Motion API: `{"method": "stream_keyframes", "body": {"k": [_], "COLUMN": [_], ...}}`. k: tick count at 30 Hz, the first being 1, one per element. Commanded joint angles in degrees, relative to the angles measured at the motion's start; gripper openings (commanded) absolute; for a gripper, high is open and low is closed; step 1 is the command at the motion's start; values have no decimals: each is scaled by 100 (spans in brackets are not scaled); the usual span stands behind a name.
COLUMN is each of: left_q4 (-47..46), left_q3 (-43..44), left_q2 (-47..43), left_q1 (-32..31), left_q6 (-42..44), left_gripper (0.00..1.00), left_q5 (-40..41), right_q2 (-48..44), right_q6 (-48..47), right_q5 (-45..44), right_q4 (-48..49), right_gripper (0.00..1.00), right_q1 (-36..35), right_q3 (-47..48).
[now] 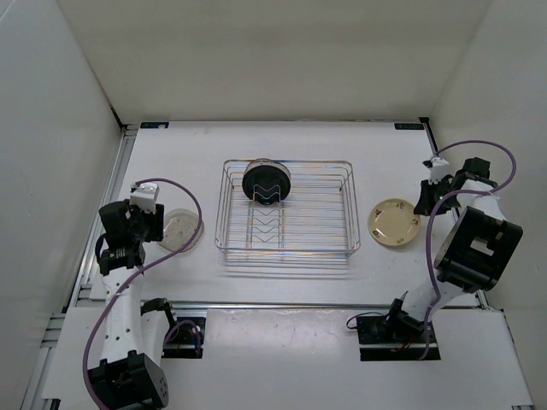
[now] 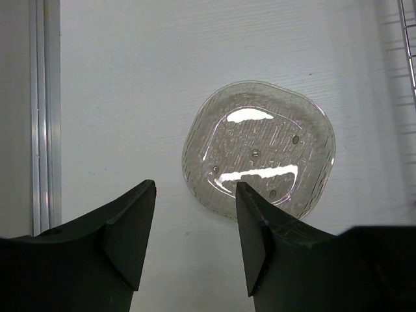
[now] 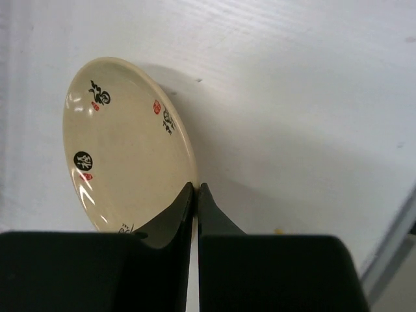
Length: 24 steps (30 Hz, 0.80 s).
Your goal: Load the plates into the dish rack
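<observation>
right gripper clenched at cream plate rim, idk if it's got it. left gripper released, by clear plate edge. black plate standing in dish rack btw

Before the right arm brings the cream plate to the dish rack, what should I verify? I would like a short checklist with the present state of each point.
1. Right gripper shut on the cream plate rim: ok, the fingers meet at its edge.
2. Cream plate lifted off the table: cannot tell.
3. Free dividers in the dish rack: ok, only the black plate stands there, at the far end.
4. Left gripper out of the path to the rack: ok, it is open and left of the rack.
5. Clear glass plate between the left fingers: not ok, it lies ahead of them.
</observation>
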<state>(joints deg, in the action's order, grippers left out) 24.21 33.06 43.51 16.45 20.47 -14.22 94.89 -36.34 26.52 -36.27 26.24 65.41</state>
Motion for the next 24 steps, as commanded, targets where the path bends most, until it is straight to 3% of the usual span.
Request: {"method": "stream_keyframes", "body": {"k": [1, 19, 24], "left_q4": [49, 49, 49], "left_q3": [52, -1, -1], "left_q2": [-158, -211, -211], "left_q1": [43, 43, 43], "left_q6": [-8, -8, -8], "left_gripper": [63, 62, 61], "left_q5": [-81, -187, -187], "right_q2": [-217, -1165, -1385], "right_q6": [171, 865, 532], "right_q5": [-262, -1623, -2545], "right_q4": [261, 999, 1428], "right_gripper": [0, 0, 0], "right_q1": [4, -312, -1023], "right_q3": [288, 692, 570]}}
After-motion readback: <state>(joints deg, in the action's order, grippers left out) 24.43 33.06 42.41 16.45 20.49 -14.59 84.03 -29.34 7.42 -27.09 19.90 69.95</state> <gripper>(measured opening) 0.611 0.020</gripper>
